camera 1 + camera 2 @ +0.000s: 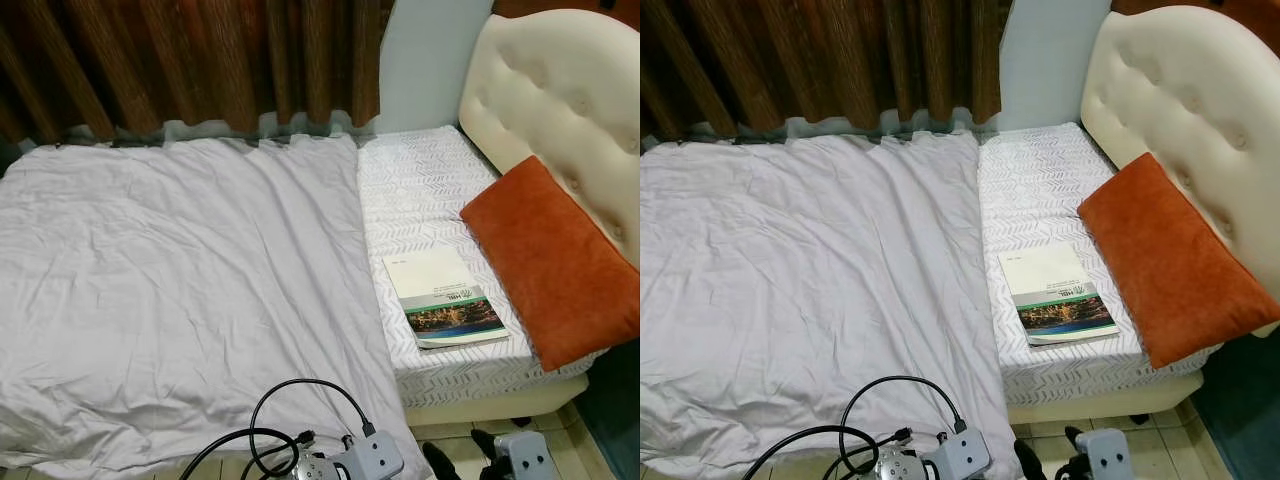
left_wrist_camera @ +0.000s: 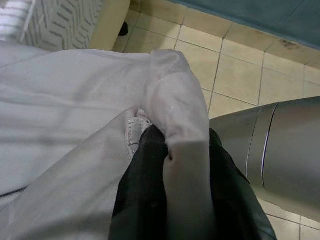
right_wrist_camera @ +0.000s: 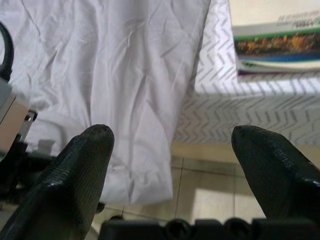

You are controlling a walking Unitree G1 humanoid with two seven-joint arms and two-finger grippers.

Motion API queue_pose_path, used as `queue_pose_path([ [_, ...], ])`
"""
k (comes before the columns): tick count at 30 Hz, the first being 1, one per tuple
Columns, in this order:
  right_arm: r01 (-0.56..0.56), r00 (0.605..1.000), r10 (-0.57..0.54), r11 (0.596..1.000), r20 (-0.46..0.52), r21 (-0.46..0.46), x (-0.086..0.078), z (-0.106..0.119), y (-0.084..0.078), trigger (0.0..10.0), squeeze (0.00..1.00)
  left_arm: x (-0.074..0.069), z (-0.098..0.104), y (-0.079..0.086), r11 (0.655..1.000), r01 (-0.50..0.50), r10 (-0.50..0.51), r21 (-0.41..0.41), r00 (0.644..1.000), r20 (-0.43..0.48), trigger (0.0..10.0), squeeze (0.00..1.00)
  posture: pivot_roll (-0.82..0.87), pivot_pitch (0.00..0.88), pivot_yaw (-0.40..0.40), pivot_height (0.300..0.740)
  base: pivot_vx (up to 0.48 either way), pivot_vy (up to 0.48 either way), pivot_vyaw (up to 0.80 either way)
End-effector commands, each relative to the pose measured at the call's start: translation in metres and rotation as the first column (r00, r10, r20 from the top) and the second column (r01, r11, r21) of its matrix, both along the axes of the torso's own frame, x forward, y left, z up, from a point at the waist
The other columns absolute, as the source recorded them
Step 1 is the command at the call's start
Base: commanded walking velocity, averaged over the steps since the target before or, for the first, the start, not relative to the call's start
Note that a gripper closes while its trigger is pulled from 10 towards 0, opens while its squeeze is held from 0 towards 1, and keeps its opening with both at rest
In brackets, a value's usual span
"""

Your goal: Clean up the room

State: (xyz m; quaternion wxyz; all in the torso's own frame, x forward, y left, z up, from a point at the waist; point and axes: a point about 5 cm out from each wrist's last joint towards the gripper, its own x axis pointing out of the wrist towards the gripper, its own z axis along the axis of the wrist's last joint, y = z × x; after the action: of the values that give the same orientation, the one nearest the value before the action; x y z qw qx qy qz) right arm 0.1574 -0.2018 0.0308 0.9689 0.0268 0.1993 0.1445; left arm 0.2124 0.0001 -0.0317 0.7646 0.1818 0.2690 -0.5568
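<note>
Left pincer clamped on the duvet corner, bed half made

The left pincer (image 2: 167, 165) pinches the pale grey wrinkled duvet (image 1: 180, 290) at its corner, likely to pull it toward the orange velvet pillow (image 1: 550, 260). The right pincer (image 3: 172, 150), fingers apart, waits near the cream-covered book (image 1: 445, 300) on the chevron-patterned white mattress (image 1: 420, 190).

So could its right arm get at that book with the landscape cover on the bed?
Probably yes. The right gripper hangs open by the bed's edge, the landscape-cover book lies uncovered on the white patterned mattress, and nothing stands between them.
</note>
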Motion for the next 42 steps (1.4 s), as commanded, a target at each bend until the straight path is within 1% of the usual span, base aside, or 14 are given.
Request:
queue_pose_path([
  [1, -0.019, 1.0, 0.019, 1.0, -0.017, -0.015, -0.003, 0.0, -0.001, 10.0, 0.0, -0.056, 0.0, -0.059, 0.987, 0.072, -0.097, -0.146, 0.98, -0.174, 10.0, 0.0, -0.3, 0.182, -0.007, 0.74, 0.0, 0.0, 0.0],
  [8, -0.038, 0.999, 0.037, 0.999, -0.021, -0.024, -0.002, 0.0, -0.002, 10.0, 0.0, -0.049, 0.011, -0.071, 0.982, 0.027, -0.052, -0.187, 0.99, -0.13, 10.0, 0.0, -0.3, 0.175, -0.016, 0.74, 0.0, 0.0, 0.0],
  [9, -0.041, 0.999, 0.04, 0.999, -0.021, -0.025, -0.002, 0.0, -0.001, 10.0, 0.0, -0.048, 0.013, -0.073, 0.98, 0.02, -0.046, -0.2, 0.991, -0.129, 10.0, 0.65, -0.3, 0.172, -0.016, 0.74, 0.0, 0.0, 0.0],
  [11, -0.043, 0.999, 0.042, 0.999, -0.021, -0.025, -0.002, 0.0, -0.001, 10.0, 0.0, -0.047, 0.014, -0.074, 0.978, 0.019, -0.046, -0.206, 0.991, -0.129, 10.0, 0.65, -0.3, 0.171, -0.017, 0.74, 0.0, 0.0, 0.0],
  [12, -0.044, 0.999, 0.044, 0.999, -0.021, -0.025, -0.002, 0.0, -0.001, 10.0, 0.0, -0.046, 0.016, -0.076, 0.975, 0.015, -0.045, -0.22, 0.99, -0.134, 10.0, 1.0, -0.3, 0.169, -0.018, 0.74, 0.0, 0.0, 0.0],
  [20, -0.061, 0.998, 0.061, 0.998, -0.02, -0.028, 0.003, -0.003, 0.001, 10.0, 0.0, -0.02, 0.038, -0.085, 0.932, -0.142, 0.085, -0.334, 0.98, -0.179, 10.0, 1.0, -0.28, 0.134, -0.01, 0.74, 0.0, 0.0, 0.0],
  [25, -0.012, 0.997, 0.015, 0.999, 0.082, -0.03, 0.028, 0.003, 0.003, 10.0, 0.0, 0.034, 0.04, -0.024, 0.857, -0.363, 0.354, -0.365, 0.931, -0.095, 10.0, 1.0, -0.22, 0.051, 0.011, 0.74, 0.0, 0.0, 0.0],
  [29, 0.095, 0.98, -0.087, 0.995, 0.179, -0.034, 0.046, 0.01, -0.002, 10.0, 0.0, 0.067, 0.046, 0.045, 0.763, -0.51, 0.564, -0.398, 0.826, 0.024, 10.0, 1.0, -0.18, 0.003, 0.02, 0.74, 0.0, 0.0, 0.0],
  [32, 0.16, 0.953, -0.158, 0.987, 0.257, 0.015, 0.062, 0.019, 0.001, 10.0, 0.0, 0.089, 0.072, 0.113, 0.615, -0.618, 0.758, -0.49, 0.635, 0.15, 10.0, 1.0, -0.09, 0.0, 0.013, 0.74, 0.0, 0.0, 0.0],
  [34, 0.178, 0.946, -0.18, 0.984, 0.27, 0.033, 0.067, 0.02, 0.002, 10.0, 0.0, 0.092, 0.079, 0.129, 0.561, -0.645, 0.805, -0.519, 0.57, 0.163, 10.0, 1.0, -0.06, 0.0, 0.006, 0.74, 0.0, 0.0, 0.0],
  [35, 0.188, 0.939, -0.194, 0.981, 0.285, 0.046, 0.071, 0.021, 0.003, 10.0, 0.0, 0.091, 0.085, 0.14, 0.538, -0.654, 0.829, -0.532, 0.524, 0.196, 10.0, 0.88, -0.06, 0.0, 0.006, 0.74, 0.0, 0.0, 0.0],
  [36, 0.197, 0.931, -0.206, 0.979, 0.301, 0.058, 0.075, 0.022, 0.004, 10.0, 0.0, 0.089, 0.09, 0.148, 0.528, -0.66, 0.844, -0.535, 0.479, 0.241, 10.0, 0.0, -0.03, 0.0, -0.003, 0.74, 0.0, 0.0, 0.0],
  [39, 0.229, 0.913, -0.237, 0.971, 0.333, 0.063, 0.089, 0.026, 0.004, 10.0, 0.0, 0.077, 0.097, 0.158, 0.402, -0.693, 0.91, -0.599, 0.376, 0.176, 10.0, 0.0, -0.01, 0.0, -0.02, 0.74, 0.0, 0.0, 0.0],
  [42, 0.227, 0.906, -0.236, 0.972, 0.351, 0.065, 0.097, 0.029, 0.005, 10.0, 0.0, 0.066, 0.093, 0.158, 0.39, -0.705, 0.918, -0.592, 0.345, 0.194, 10.0, 0.0, 0.01, 0.0, -0.04, 0.74, 0.0, 0.0, 0.0],
])
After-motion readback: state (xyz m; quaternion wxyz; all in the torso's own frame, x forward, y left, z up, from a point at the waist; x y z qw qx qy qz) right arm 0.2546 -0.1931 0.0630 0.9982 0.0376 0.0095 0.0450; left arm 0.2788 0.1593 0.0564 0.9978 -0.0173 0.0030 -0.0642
